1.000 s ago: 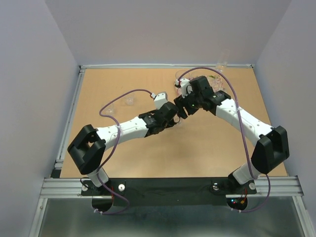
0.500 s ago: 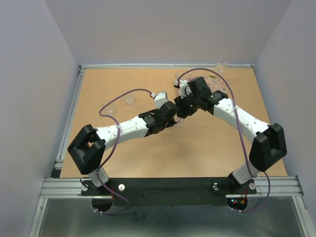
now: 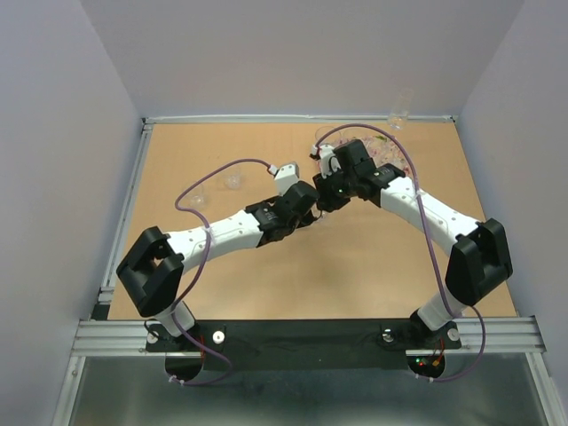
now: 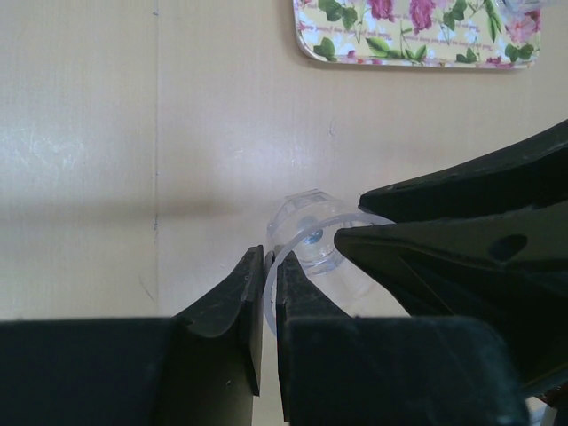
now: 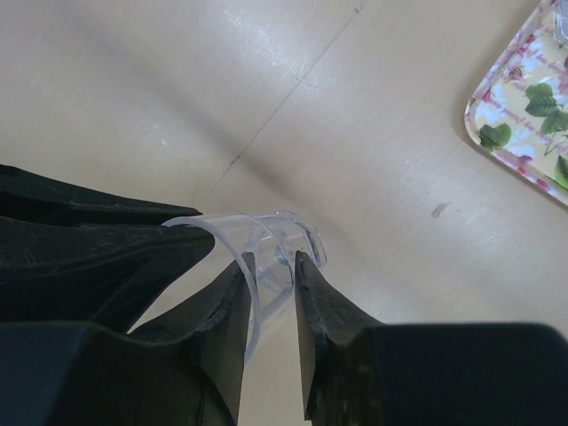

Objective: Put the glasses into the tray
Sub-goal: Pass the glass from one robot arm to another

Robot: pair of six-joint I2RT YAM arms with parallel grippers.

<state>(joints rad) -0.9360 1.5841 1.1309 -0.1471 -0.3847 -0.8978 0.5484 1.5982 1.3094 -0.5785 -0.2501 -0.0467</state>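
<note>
A small clear glass (image 4: pixel 311 244) hangs over the wooden table between my two grippers, at the middle of the top view (image 3: pixel 321 216). My left gripper (image 4: pixel 271 266) is shut on its rim. My right gripper (image 5: pixel 273 262) straddles the opposite wall of the same glass (image 5: pixel 284 232), with one finger inside and one outside and a narrow gap still between the jaws. Both grippers meet at the table's centre (image 3: pixel 317 204). The flowered tray (image 4: pixel 408 31) lies just beyond them. In the top view the tray (image 3: pixel 397 153) is mostly hidden under the right arm.
Two clear glasses (image 3: pixel 233 180) (image 3: pixel 197 201) stand on the table at the left. Another glass (image 3: pixel 399 114) stands at the back right edge. One more glass sits on the tray's corner (image 5: pixel 559 22). Grey walls enclose the table on three sides.
The right arm has moved a little left toward the left gripper, and its fingers now sit over the rim of the held glass. The left arm has shifted slightly.
</note>
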